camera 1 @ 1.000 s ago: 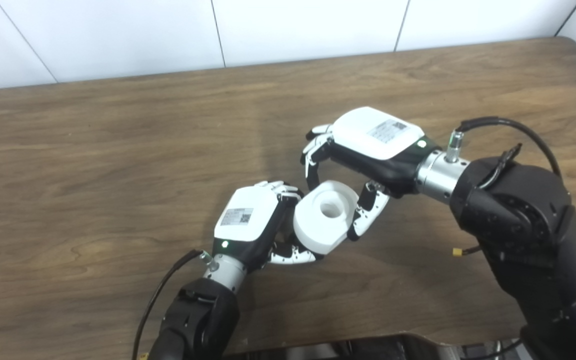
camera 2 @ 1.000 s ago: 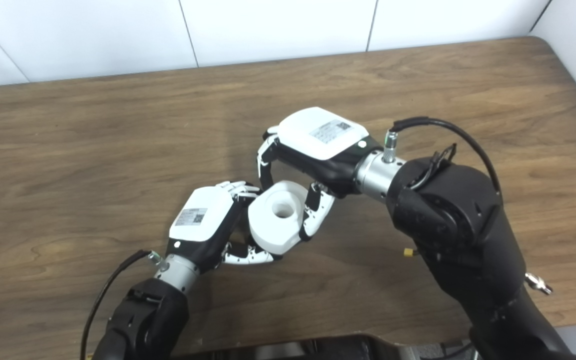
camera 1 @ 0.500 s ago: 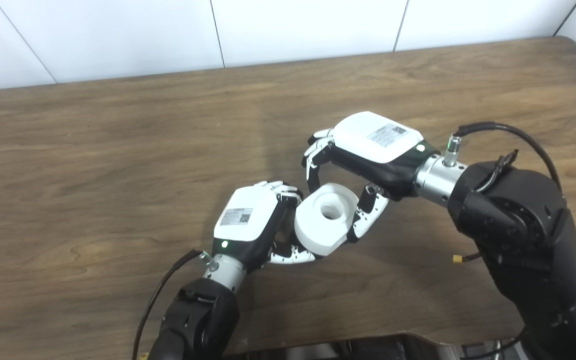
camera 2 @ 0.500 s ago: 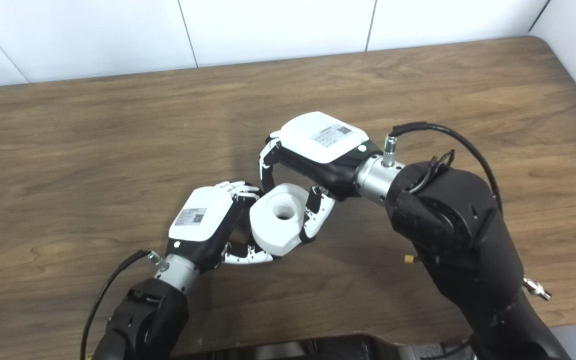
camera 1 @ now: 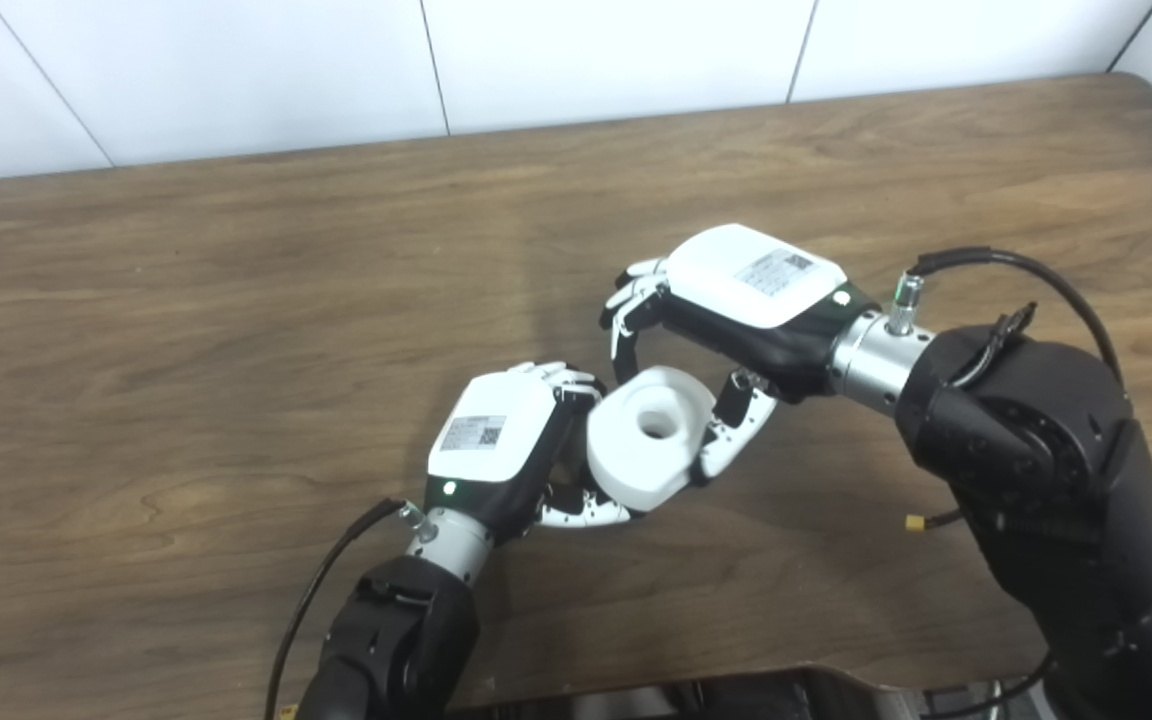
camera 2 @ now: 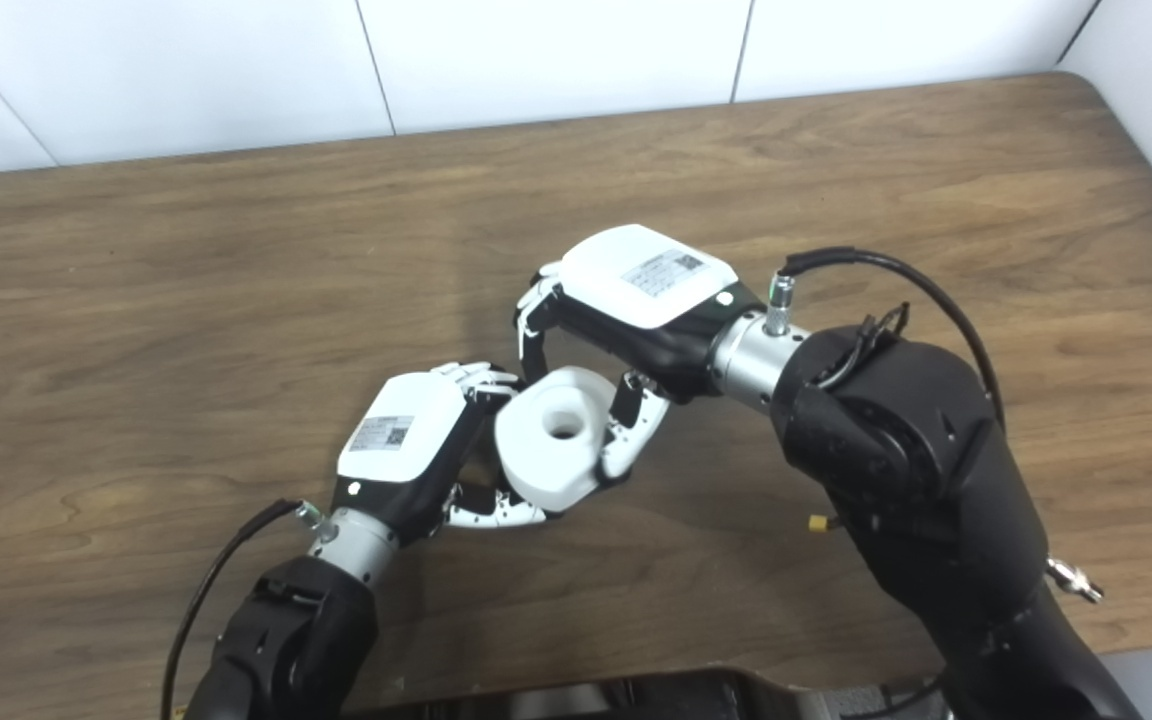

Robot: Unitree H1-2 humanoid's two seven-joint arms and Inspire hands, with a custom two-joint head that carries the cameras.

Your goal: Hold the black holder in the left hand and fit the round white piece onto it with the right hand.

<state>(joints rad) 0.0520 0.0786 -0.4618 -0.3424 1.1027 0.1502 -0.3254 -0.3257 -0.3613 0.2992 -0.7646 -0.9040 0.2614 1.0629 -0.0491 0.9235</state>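
The round white piece [camera 1: 648, 433], a thick ring with a centre hole, sits tilted between both hands near the table's middle. My right hand [camera 1: 726, 310] is shut on it, fingers on its far rim and thumb on its right side. My left hand [camera 1: 511, 445] lies just left of it with fingers curled under and against the ring. The black holder is hidden behind the ring and the left hand, so I cannot tell whether the left hand grips it.
The brown wooden table [camera 1: 236, 280] runs wide on every side of the hands. A white panelled wall [camera 1: 576, 50] stands behind its far edge. The right arm's cable [camera 1: 1026, 265] loops above the wrist.
The right hand has come down slightly and the white piece has hardly moved. The left hand has stayed put.
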